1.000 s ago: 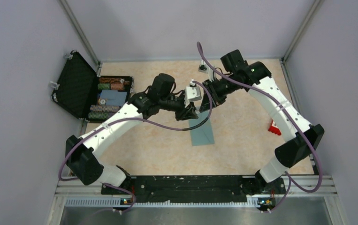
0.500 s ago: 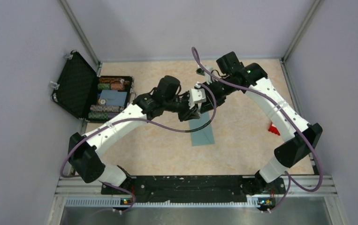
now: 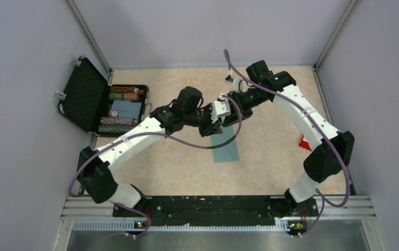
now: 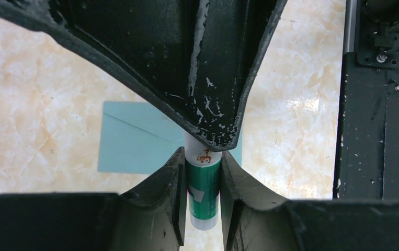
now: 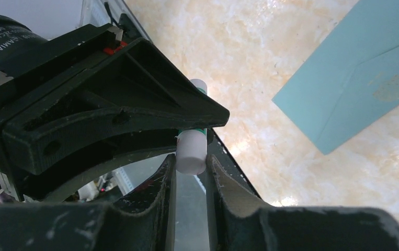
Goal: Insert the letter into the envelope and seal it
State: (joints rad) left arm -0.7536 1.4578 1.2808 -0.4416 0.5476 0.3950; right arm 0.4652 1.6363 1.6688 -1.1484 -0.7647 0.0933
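Note:
The teal envelope point(image 3: 225, 149) lies flat on the table, flap seams showing point(image 4: 134, 146), with a faint smear on its flap point(image 5: 390, 89). The letter is out of view. Above the envelope's far end, both grippers meet on a glue stick. My left gripper point(image 3: 211, 127) point(image 4: 202, 155) is shut on the stick's green body point(image 4: 203, 191). My right gripper point(image 3: 228, 112) point(image 5: 191, 158) is shut on its white cap point(image 5: 192, 151). The stick hangs in the air, apart from the envelope.
An open black case point(image 3: 90, 97) with stacked chips stands at the left edge. A small red object point(image 3: 306, 142) lies by the right wall. The black base rail point(image 3: 207, 204) runs along the near edge.
Both grippers have sunk slightly above the envelope. The right arm's elbow has swung a little. The envelope has not moved.

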